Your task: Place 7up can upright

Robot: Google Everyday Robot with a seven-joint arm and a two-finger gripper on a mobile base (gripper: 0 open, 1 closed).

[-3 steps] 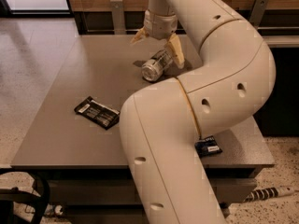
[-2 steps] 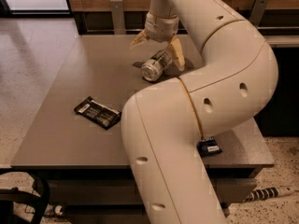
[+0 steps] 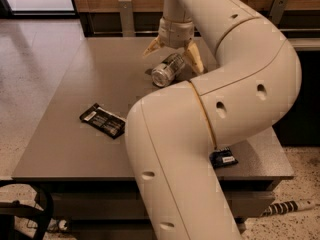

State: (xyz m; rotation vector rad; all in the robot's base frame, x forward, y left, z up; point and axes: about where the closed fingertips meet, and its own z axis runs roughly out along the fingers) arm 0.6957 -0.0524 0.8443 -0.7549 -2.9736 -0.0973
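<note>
The 7up can (image 3: 168,69) lay on its side on the grey table (image 3: 85,79), in the far half and a little right of the middle. We noted its long axis flat to the tabletop, running from near-left to far-right. One silver end faced near-left, toward the camera; the other end was tucked under the wrist, out of view. The can was not yet upright.

The gripper (image 3: 172,61) hung directly above the can, with its fingers spread wide and pointing down. One finger stood to the far-left of the can, the other to its right, so the can's body lay between them. We could not tell whether either finger touched the can. We judged this straddle to be a setup for closing across the can's width: gripping it there would let the wrist tip it onto an end.

The flat black packet (image 3: 102,120) lay well apart to the near-left, clear of the arm's work. A blue packet (image 3: 223,158) sat near the right near edge of the table, partly hidden behind the arm's lower link. We judged that neither was in the way of standing the can up.
</note>
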